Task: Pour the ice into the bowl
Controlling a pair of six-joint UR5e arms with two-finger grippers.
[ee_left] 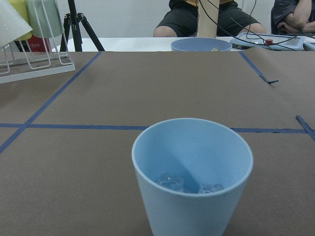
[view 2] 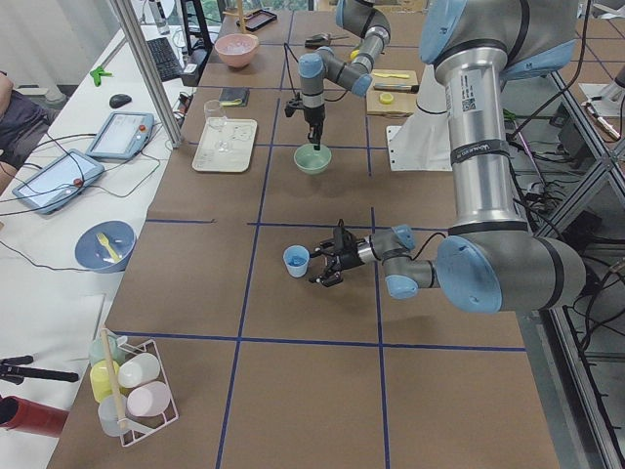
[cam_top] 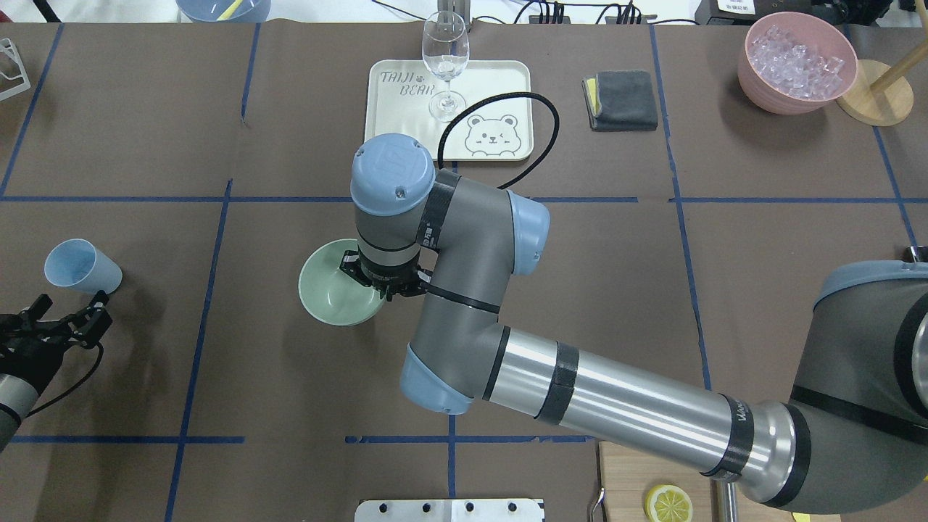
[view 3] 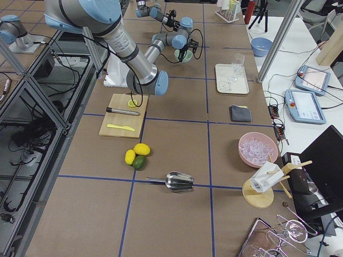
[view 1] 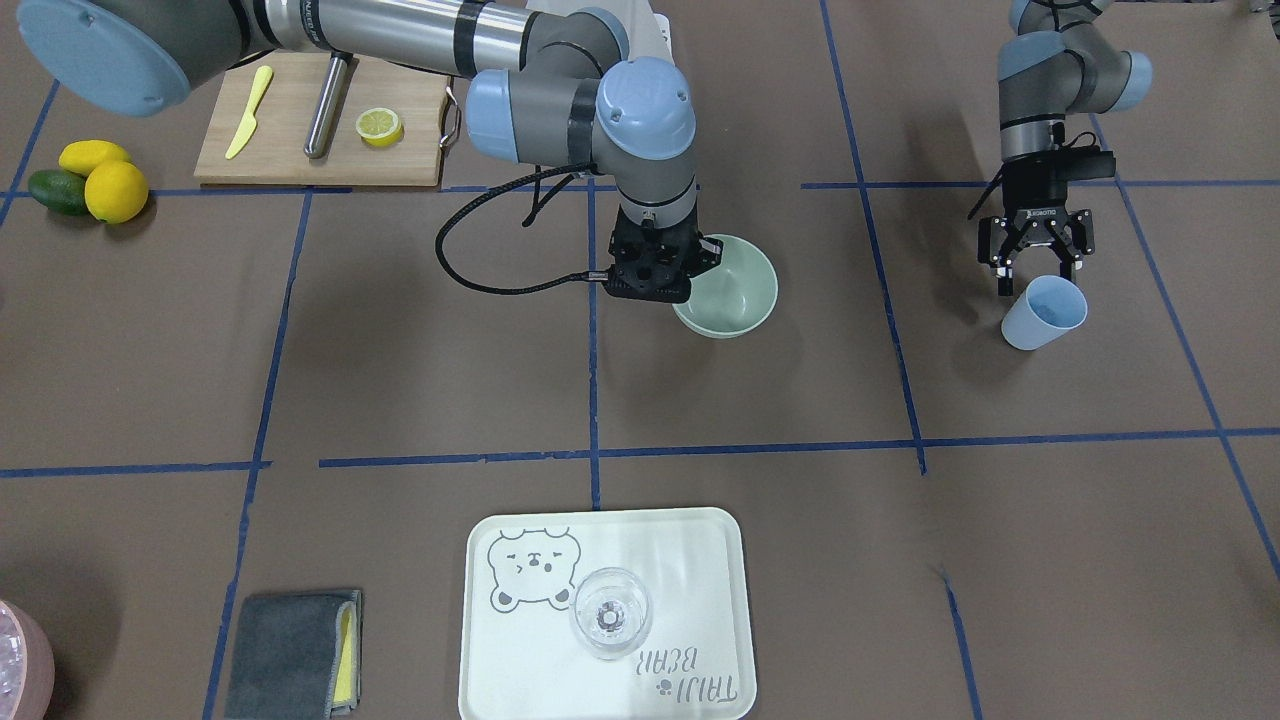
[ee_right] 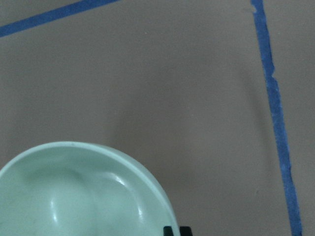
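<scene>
**Bowl.** The pale green bowl is held upright just above the brown table cover, just left of centre in the overhead view. Nothing lies inside it in the right wrist view.

**Right gripper.** The right gripper points straight down at the bowl's 3 o'clock rim in the overhead view. The right wrist view shows its two dark fingertips close together astride the rim, so it is clamped on the bowl's edge.

**Ice.** A few clear cubes of ice lie at the bottom of the light blue cup. The cup stands at 9 o'clock from the bowl in the overhead view, well apart from it.

**Left gripper.** The left gripper lies low and level at the cup's 6 o'clock, with its fingers spread apart. It is just beside the cup and holds nothing.

**Other.** A pink container heaped with more cubes sits at 2 o'clock, far from both arms.
</scene>
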